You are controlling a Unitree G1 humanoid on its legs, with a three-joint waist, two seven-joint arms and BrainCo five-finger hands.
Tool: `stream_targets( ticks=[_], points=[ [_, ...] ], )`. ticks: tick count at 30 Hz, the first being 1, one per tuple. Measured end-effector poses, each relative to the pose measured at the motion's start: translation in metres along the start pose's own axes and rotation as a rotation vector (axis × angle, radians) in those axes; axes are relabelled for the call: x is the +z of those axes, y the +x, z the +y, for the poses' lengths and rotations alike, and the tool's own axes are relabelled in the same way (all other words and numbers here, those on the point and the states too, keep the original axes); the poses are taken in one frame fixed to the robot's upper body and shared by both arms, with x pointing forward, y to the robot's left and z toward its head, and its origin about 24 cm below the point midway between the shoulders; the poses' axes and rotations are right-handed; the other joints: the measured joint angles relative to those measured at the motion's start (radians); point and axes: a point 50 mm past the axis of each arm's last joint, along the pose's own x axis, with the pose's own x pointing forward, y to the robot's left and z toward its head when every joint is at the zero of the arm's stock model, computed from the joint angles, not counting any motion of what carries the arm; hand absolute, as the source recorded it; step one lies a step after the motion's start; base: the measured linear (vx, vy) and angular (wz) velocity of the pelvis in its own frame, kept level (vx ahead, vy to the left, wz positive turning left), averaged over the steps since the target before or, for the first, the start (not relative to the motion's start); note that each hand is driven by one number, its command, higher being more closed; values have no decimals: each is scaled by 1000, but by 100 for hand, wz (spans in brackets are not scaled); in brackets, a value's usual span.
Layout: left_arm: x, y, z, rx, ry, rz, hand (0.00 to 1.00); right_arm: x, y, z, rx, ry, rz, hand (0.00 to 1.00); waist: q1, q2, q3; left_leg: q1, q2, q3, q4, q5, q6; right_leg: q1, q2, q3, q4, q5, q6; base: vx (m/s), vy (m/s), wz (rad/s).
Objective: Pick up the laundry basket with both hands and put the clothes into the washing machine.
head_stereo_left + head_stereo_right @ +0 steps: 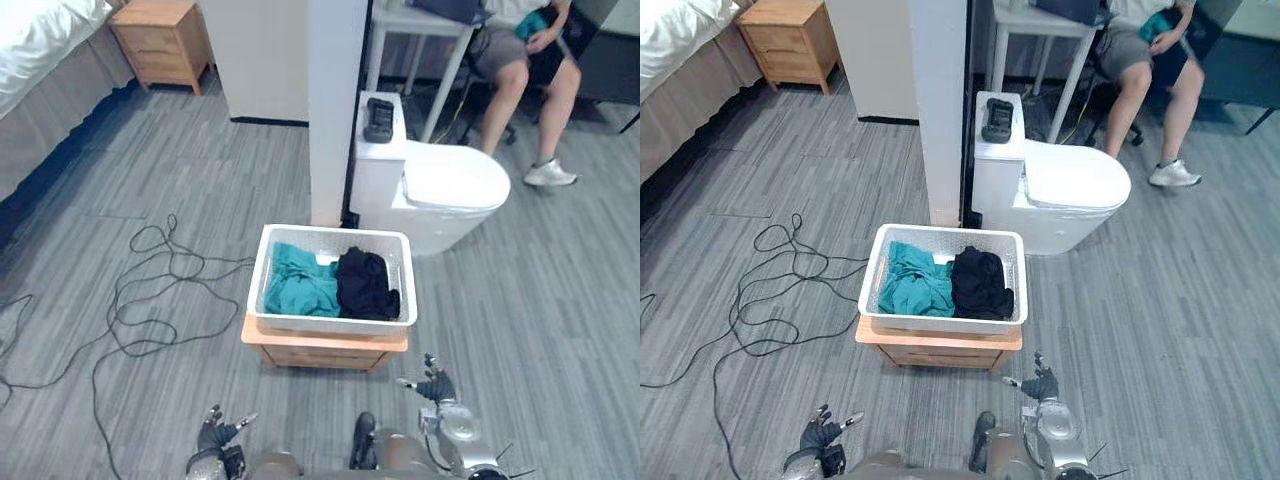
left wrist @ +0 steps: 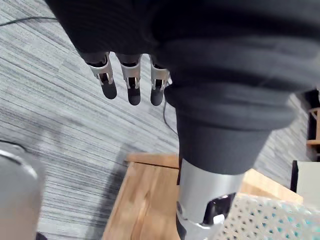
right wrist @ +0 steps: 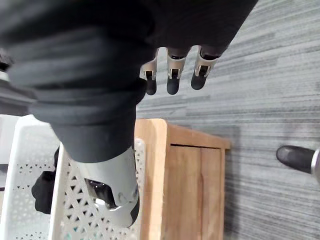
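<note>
On wooden stand (image 1: 325, 350), white lattice laundry basket (image 1: 332, 316)

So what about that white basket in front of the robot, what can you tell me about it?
The laundry basket is a white rectangular tub, plastic by the look, with lattice-pierced walls and a smooth rim. It sits level on a low wooden stand, just before a white pillar. Inside lie teal clothes on the robot's left and a black garment on its right. The left hand and right hand are open and do not touch it.
</note>
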Motion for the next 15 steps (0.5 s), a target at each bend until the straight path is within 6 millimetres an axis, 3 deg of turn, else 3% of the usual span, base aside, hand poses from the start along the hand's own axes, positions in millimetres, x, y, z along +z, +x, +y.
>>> stream_targets(
  ticks=[3, 4, 7, 11, 15],
  points=[
    [11, 1, -1, -3, -11, -49, 0, 13, 2, -6, -27, 21, -58, 0, 14, 15, -3, 2, -3, -48, -271, 38, -20, -5, 2, 30, 1, -7, 17, 133, 112, -49],
    [20, 0, 0, -1, -24, -99, 0, 21, 2, -15, -52, 18, -92, 0, 12, 38, -5, 13, 1, -92, -386, 117, -22, -6, 16, 34, 17, -31, 56, 142, 154, -14],
    [38, -2, 11, 27, -25, -192, 0, 19, -6, -17, -83, 47, -102, 0, 10, -2, -25, 63, -52, -75, -469, 139, -6, 0, -30, 45, 8, -40, 74, 121, 131, 0],
    [53, -8, 18, 50, -31, -281, 0, 32, -3, -22, -112, 57, -152, 0, 10, 11, -35, 108, -95, -54, -547, 159, 16, 23, -57, 55, -43, -23, 104, 68, 92, -5],
    [67, -8, 21, 55, -19, -333, 0, 37, 1, -19, -96, 52, -163, 0, 9, 17, -35, 139, -102, -49, -582, 164, 18, 53, -56, 55, -82, -11, 116, 63, 20, -3]
  ],
)
